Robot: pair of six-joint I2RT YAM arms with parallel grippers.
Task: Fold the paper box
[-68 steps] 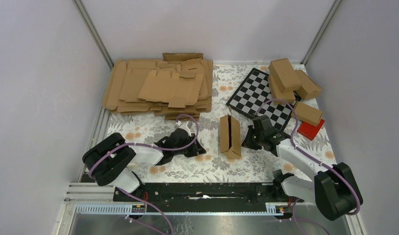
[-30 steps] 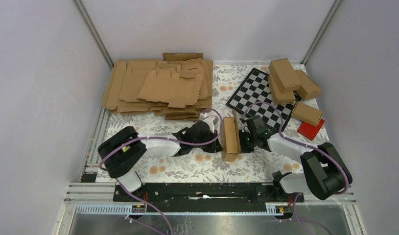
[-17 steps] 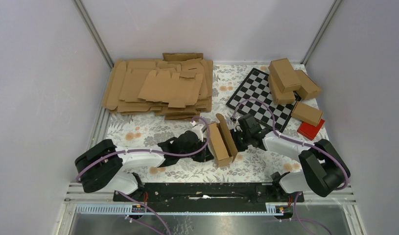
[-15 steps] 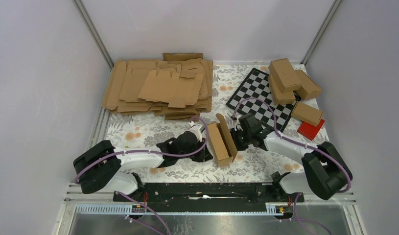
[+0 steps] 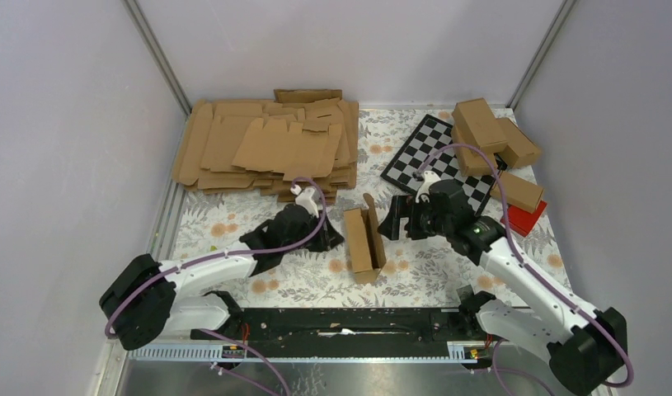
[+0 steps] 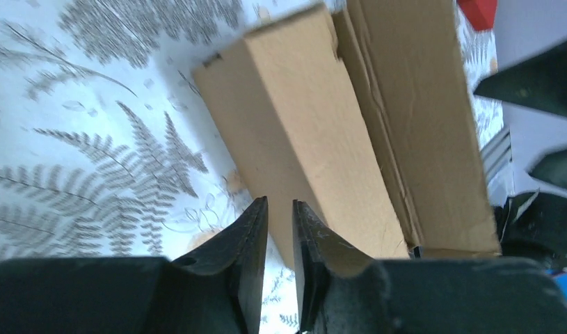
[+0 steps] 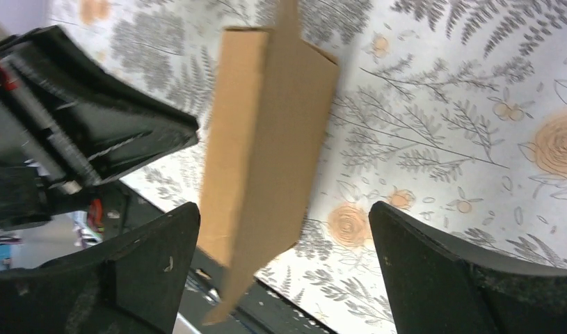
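Observation:
The paper box [image 5: 364,241] is a half-folded brown carton on the floral cloth, with one long flap standing up along its right side. My left gripper [image 5: 334,241] sits just to its left, a little apart from it. In the left wrist view the left gripper [image 6: 280,212] has only a narrow gap with nothing in it, and the box [image 6: 315,139] lies right ahead. My right gripper [image 5: 394,224] is off the box's right side. The right wrist view shows the right gripper [image 7: 284,212] wide open, the box [image 7: 266,139] ahead of it and untouched.
A heap of flat brown blanks [image 5: 266,148] lies at the back left. A checkerboard [image 5: 435,161] and several folded cartons [image 5: 485,128] are at the back right, with a red block [image 5: 526,219] beside them. The black base rail [image 5: 340,322] runs along the near edge.
The right gripper let go, opened wide and rose. The left gripper rose and its jaws parted slightly. The box has shifted left and stands free.

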